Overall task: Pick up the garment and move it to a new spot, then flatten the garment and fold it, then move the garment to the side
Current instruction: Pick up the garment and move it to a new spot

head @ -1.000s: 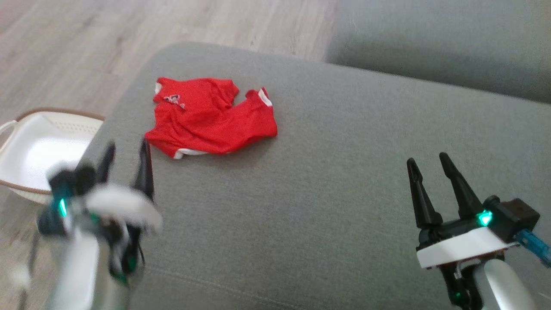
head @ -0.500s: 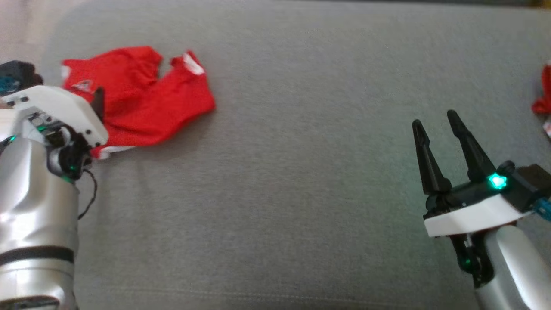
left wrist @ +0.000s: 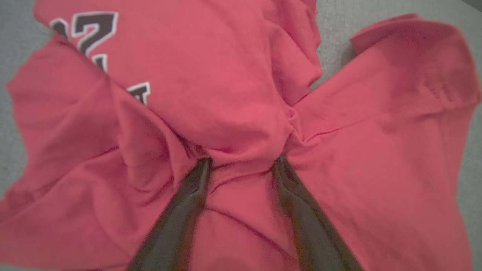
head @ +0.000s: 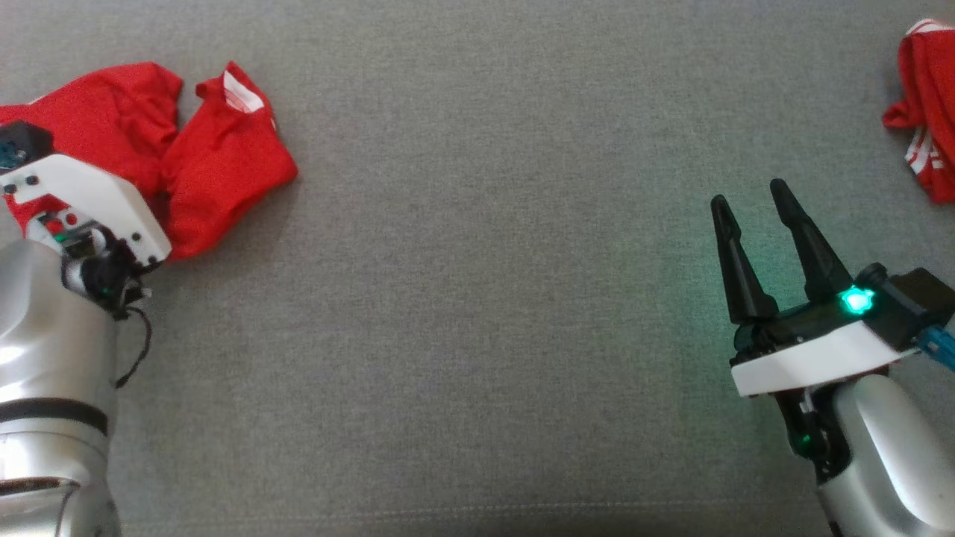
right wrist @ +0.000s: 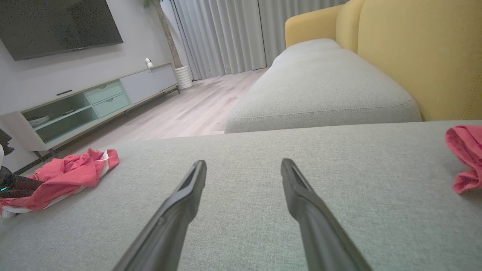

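L claw (left wrist: 243,162) spread, tips dug into red garment (left wrist: 226,94), "7" printed; R claw (head: 748,190) spread above sofa (head: 477,298).

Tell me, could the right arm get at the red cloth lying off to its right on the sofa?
Probably yes. The right gripper is open over bare grey cushion, and the red cloth lies ahead and to its right with nothing between them. Whether the arm stretches that far is unclear.
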